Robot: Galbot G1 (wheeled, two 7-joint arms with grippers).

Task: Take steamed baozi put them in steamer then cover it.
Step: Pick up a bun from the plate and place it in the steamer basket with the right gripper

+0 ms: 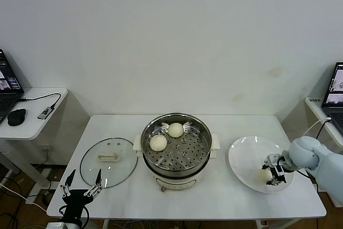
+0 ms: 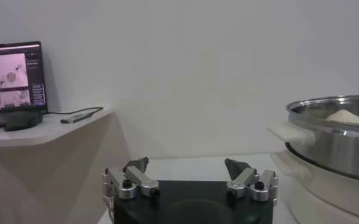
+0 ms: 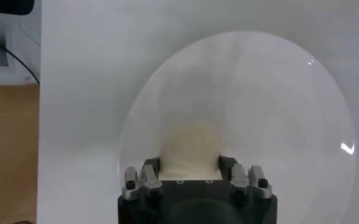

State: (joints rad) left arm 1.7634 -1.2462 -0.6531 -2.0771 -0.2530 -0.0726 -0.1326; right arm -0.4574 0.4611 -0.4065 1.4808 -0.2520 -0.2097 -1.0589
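Two cream-white baozi lie in the shiny steel steamer at the table's centre. One of them shows over the steamer rim in the left wrist view. A third baozi rests on the white plate, and my right gripper is closing on it, fingers at both its sides. The glass cover with its cream handle lies flat to the left of the steamer. My left gripper waits open at the table's front left edge, holding nothing.
The white plate sits near the table's right edge. A side desk with a laptop, mouse and cable stands at the left, and another laptop at the far right. The steamer sits on a white pot base with side handles.
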